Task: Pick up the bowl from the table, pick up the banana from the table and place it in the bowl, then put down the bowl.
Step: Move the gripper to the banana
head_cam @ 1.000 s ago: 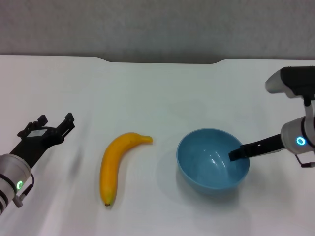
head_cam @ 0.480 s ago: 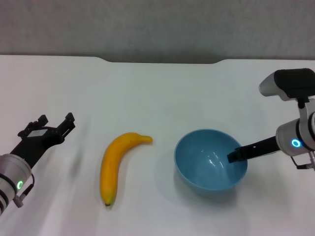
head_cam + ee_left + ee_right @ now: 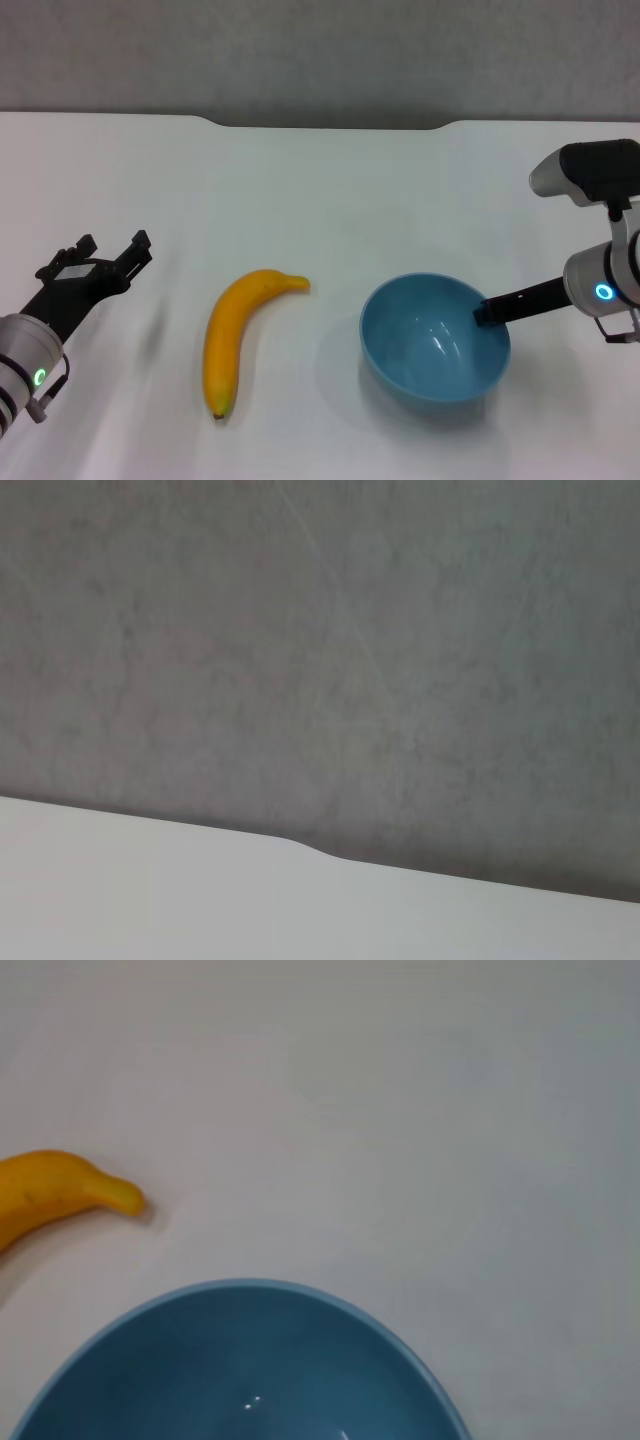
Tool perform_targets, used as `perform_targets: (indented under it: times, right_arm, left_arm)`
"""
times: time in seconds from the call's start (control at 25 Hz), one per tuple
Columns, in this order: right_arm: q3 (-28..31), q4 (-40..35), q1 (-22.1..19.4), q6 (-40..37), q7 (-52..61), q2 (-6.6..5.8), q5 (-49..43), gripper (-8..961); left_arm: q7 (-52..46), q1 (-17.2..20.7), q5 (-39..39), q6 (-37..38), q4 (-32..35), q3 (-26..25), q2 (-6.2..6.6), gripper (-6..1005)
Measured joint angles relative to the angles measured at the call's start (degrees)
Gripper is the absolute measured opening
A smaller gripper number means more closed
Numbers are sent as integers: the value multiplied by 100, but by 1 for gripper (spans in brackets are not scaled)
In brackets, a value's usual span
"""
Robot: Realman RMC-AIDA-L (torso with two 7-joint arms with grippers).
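Right pincer point(image 3: 483, 311) grips the bowl point(image 3: 435, 338) rim (left pincer point(image 3: 105, 255) open, idle).

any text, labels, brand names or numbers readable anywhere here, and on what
None: no view shows any readable word, number or brand.
The bowl, the banana and the table are all plain and unmarked.
The left gripper and the right gripper, at the bowl's rim, carry no legible label; the only marks are small glowing rings on the arms, which are lights, not text.
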Motion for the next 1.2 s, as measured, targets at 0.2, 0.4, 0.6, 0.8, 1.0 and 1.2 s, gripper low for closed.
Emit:
perform_targets:
  times: [0.2,0.4,0.6,0.8,1.0,1.2]
  right_arm:
    - [0,-49,-62,-103,-1,4,38,30]
    - [0,-426,-311,-144,-4,13,100,30]
    - [-30,-819,-610,-215,-11,24,167,33]
    - [-144,-921,-703,-268,-33,16,350,37]
    - [-146,-1159,-825,-251,-53,20,386,41]
    - [-148,-1501,-983,-189,9,9,393,46]
  left_arm:
    - [0,0,0,0,0,0,0,817]
    - [-67,1,117,5,-47,83,12,817]
    - [-608,43,928,577,-666,103,98,817]
    - [-1438,273,2157,1704,-1811,108,258,817]
    - [-2168,478,3557,3428,-3120,321,302,817]
    - [-2214,324,3561,4775,-3624,845,347,817]
